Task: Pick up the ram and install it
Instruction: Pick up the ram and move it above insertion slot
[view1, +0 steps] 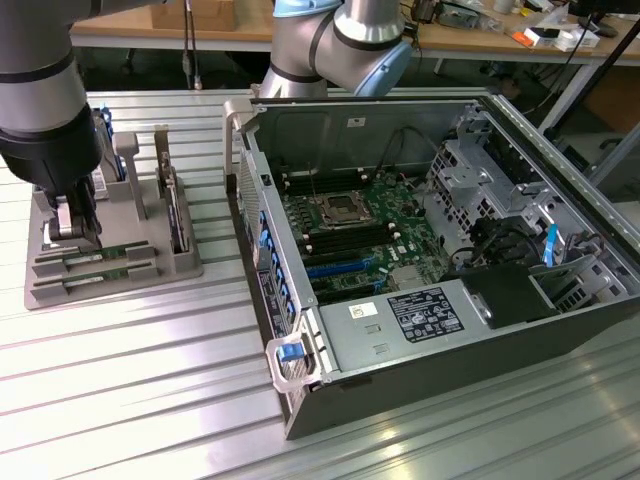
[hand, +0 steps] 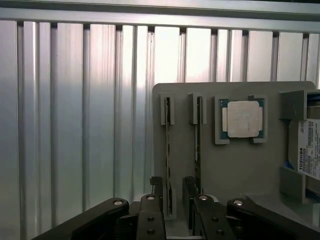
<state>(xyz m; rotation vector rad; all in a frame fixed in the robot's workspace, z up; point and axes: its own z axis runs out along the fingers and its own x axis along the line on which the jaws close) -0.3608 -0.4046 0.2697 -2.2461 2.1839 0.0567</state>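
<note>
Wrist view offered one word that could be read: "TOSHIBA", printed on the white label (hand: 311, 155) of the hard drive (hand: 309, 142) standing in the gray holder (hand: 235, 170). In the exterior view the sticker on the power supply (view1: 435, 312) carried text too small to read.

The ram (hand: 169, 145) stood on its edge in the slot nearest to the holder's long edge. The fingers of the gripper (hand: 171, 187) were apart, one on each side of the ram's end, and the ram passed between them, closer to one finger. Whether it touched that finger I could not tell. A second green stick (hand: 198, 135) stood in the neighbouring slot, outside the fingers. Beside it the square silver processor (hand: 242, 119) lay flat in its own recess.

In the exterior view the gripper (view1: 72, 230) was low over the holder (view1: 185, 265), which sat on the slatted worktop (view1: 150, 380) toward the exterior view's left. The open computer case (view1: 420, 385) held the motherboard (view1: 360, 230) and the power supply.
</note>
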